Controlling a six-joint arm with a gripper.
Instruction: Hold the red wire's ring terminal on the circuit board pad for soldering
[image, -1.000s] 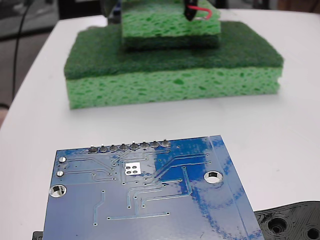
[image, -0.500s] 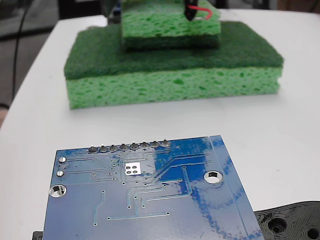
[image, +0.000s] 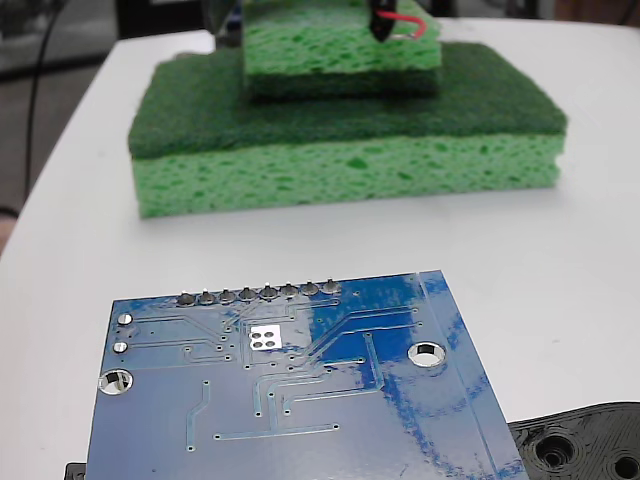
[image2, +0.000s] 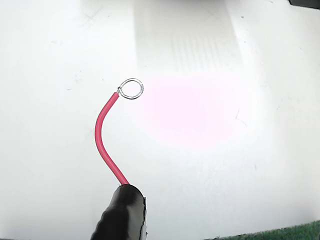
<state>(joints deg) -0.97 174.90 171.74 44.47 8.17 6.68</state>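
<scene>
The black gripper (image2: 121, 212) pinches the thin red wire (image2: 103, 141), which curves up to a silvery ring terminal (image2: 132, 89) hanging over bare white table (image2: 240, 150). In the fixed view the glossy blue circuit board (image: 300, 400) lies near the camera, its small square silver pad (image: 265, 337) uncovered. The wire shows far behind, above two stacked porous green sponges (image: 340, 130).

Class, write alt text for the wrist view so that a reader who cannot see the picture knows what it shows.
A thin, curved red wire rises from a black gripper tip at the bottom edge and ends in a small silvery bare-metal ring terminal, hanging over a plain white table surface. A sliver of green sponge shows in the bottom right corner; no circuit board is visible.
</scene>
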